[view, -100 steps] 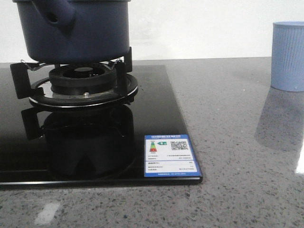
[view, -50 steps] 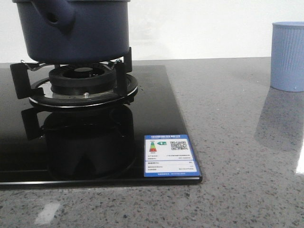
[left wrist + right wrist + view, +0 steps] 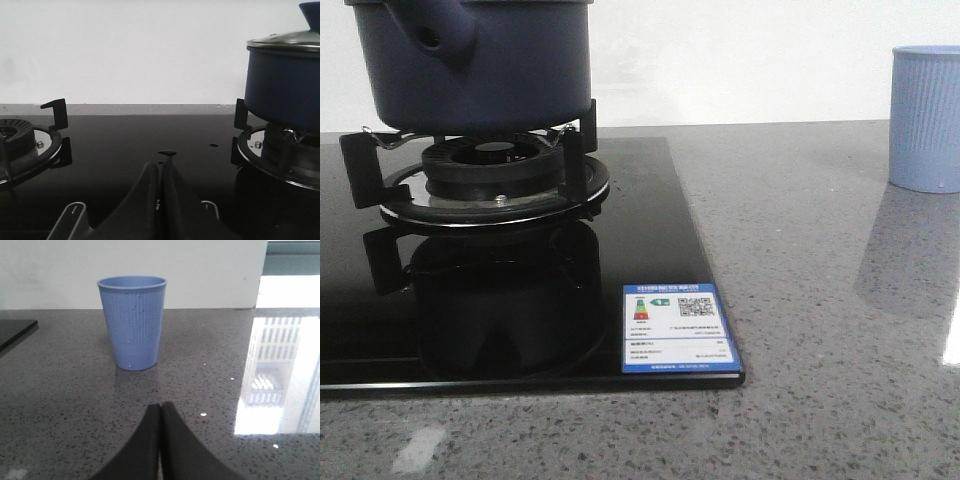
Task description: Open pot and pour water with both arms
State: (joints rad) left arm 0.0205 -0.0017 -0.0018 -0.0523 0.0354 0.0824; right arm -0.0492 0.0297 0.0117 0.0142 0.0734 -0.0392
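The dark navy pot (image 3: 480, 60) stands on the burner grate of the black glass stove (image 3: 660, 230), its stubby handle (image 3: 445, 35) pointing toward the camera. In the left wrist view the pot (image 3: 282, 87) carries a glass lid (image 3: 287, 40) with a blue knob. My left gripper (image 3: 161, 165) is shut and empty, low over the stove between the two burners, left of the pot. My right gripper (image 3: 160, 407) is shut and empty over the grey counter, a short way before a light blue ribbed cup (image 3: 132, 322). Neither gripper shows in the front view.
The light blue cup (image 3: 926, 118) stands on the grey counter at the far right. A second burner (image 3: 22, 145) with grate prongs lies on the stove's left. A blue energy label (image 3: 678, 328) sits at the stove's front right corner. A white wall runs behind.
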